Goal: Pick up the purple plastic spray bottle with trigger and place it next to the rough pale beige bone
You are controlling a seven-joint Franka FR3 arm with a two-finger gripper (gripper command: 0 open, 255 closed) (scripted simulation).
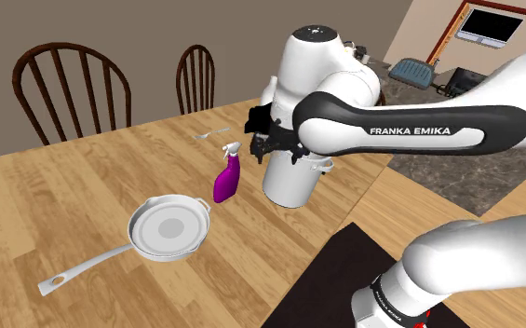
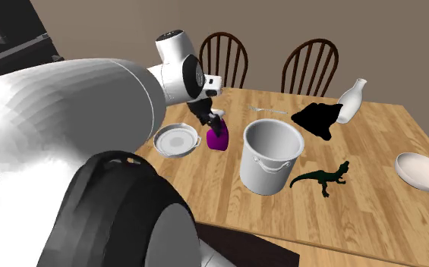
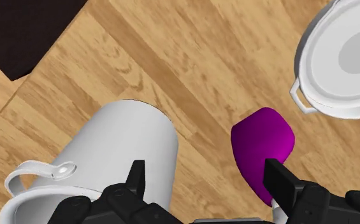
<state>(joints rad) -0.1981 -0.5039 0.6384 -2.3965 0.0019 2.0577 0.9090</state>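
Indoors, a purple bottle (image 1: pixel 225 183) sits on a wooden table (image 1: pixel 84 177).

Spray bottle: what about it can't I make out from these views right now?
Wrist view: trigger end of the spray bottle, covered by a finger and cut by the picture's edge.
Second exterior view: its neck, behind the gripper.
Shoulder view: upper part of the pot, behind the arm.

The wooden desk (image 1: pixel 84 186) carries a purple spray bottle (image 1: pixel 227 179) standing just beside a white pot (image 2: pixel 269 158). A pale frying pan (image 1: pixel 166 228) lies near them. A green dinosaur toy (image 2: pixel 323 177), a white bowl (image 2: pixel 425 171) and a black shape (image 2: pixel 319 118) lie farther off.
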